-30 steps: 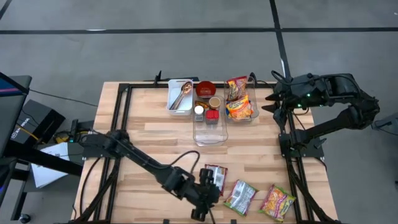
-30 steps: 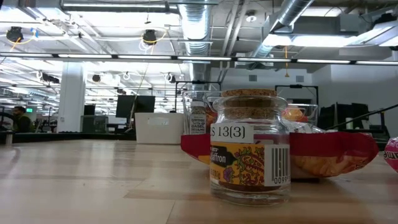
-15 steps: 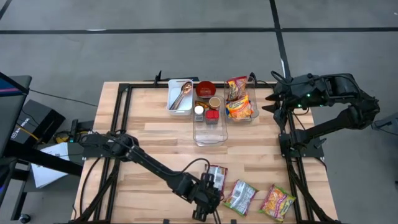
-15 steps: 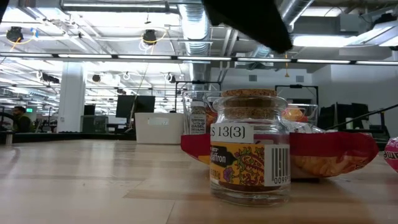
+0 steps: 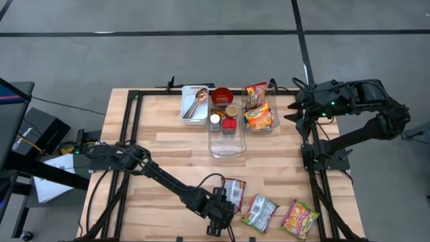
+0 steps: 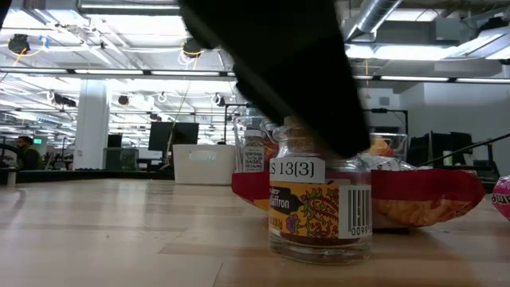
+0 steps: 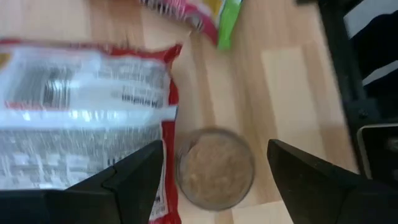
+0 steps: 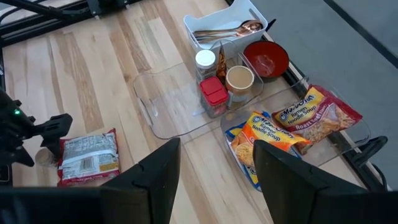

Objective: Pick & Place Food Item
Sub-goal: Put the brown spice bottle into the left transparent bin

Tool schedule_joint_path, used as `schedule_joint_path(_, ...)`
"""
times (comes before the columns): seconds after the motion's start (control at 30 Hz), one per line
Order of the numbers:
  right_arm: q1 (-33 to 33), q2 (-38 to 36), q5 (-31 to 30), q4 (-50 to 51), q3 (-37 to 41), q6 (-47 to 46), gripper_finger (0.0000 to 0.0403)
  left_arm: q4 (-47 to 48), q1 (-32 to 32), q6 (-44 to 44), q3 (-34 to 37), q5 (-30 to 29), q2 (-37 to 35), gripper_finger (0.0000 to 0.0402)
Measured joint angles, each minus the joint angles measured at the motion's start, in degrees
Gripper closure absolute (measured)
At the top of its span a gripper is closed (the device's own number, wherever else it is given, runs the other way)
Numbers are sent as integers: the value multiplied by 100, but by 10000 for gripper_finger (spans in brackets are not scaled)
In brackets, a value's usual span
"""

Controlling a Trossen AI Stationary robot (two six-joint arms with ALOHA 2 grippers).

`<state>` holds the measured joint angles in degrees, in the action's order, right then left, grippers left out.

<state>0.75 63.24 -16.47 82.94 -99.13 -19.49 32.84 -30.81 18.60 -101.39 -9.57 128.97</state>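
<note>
The left gripper (image 5: 220,216) is seen at the bottom centre of the high view, lowered over a small cork-topped jar (image 7: 215,168). In the left wrist view the jar is framed between the two dark fingers (image 7: 134,180), which are spread wide on either side of it with clear gaps; no contact is seen. In the low view the jar stands upright on the table (image 6: 119,231) at centre frame, its yellow label readable, with the dark arm crossing in front of its top.

A red-edged food packet (image 5: 233,190) lies flat just beside the jar, to the right of the left gripper in the high view. Two more packets are noted to the lower right of that view: a green one (image 5: 260,211) and a red-and-yellow one (image 5: 299,218).

At upper centre of the high view, a white tray (image 5: 194,104) with spoons, a red bowl (image 5: 222,97), a clear bin (image 5: 227,141) with small jars, and a clear bin (image 5: 272,114) with noodle packets are recorded.

The right gripper (image 5: 291,111) is held at the upper right of the high view, above the table's edge, fingers parted and empty.
</note>
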Motion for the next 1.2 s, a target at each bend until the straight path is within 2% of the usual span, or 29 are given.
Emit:
schedule_joint_path(0.17, 0, 0, 2, 0, 0, 0, 207, -144, -7, 164, 118, 1, -2, 120)
schedule_joint_path(0.3, 0, 0, 11, 0, 0, -2, 207, -308, -9, 190, 143, 1, -2, 137)
schedule_joint_path(0.47, 0, 0, 11, 0, 0, -2, 207, -334, 0, 407, 142, 1, -11, 174)
schedule_joint_path(0.63, 0, 0, 11, 0, 0, -2, 207, -332, -2, 487, 142, 3, -17, 231)
schedule_joint_path(0.97, 0, 0, 11, -3, 0, -2, 207, -266, -2, 894, 142, -8, -48, 233)
schedule_joint_path(1.2, 0, 0, 11, 0, 0, -2, 207, 10, 79, 1053, 144, -115, -409, 233)
